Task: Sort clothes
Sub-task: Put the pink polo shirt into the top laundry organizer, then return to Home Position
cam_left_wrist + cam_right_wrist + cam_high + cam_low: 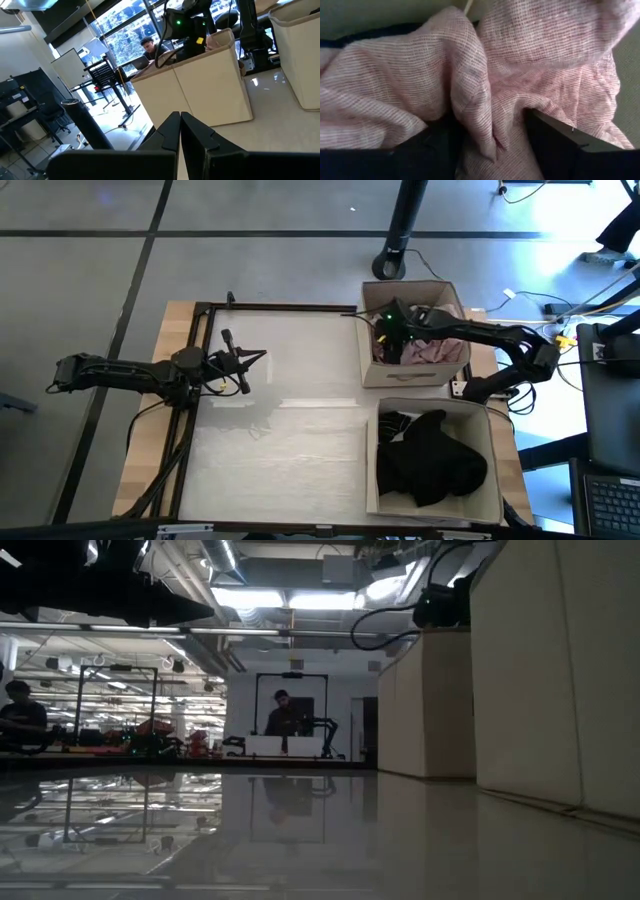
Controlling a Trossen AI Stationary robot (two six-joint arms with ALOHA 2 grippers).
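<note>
Right gripper (490, 137) in far box (440, 370), jaws straddling pink piece (520, 60)

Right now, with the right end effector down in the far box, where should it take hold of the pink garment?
Grip the raised fold ridge of the pink garment, which stands up between the open fingers of the right end effector. Come straight down from above: the walls of the far box probably block any sideways approach, and the ridge is the one bunched part thick enough to pinch.

no readable text, labels, numbers or signs anywhere
</note>
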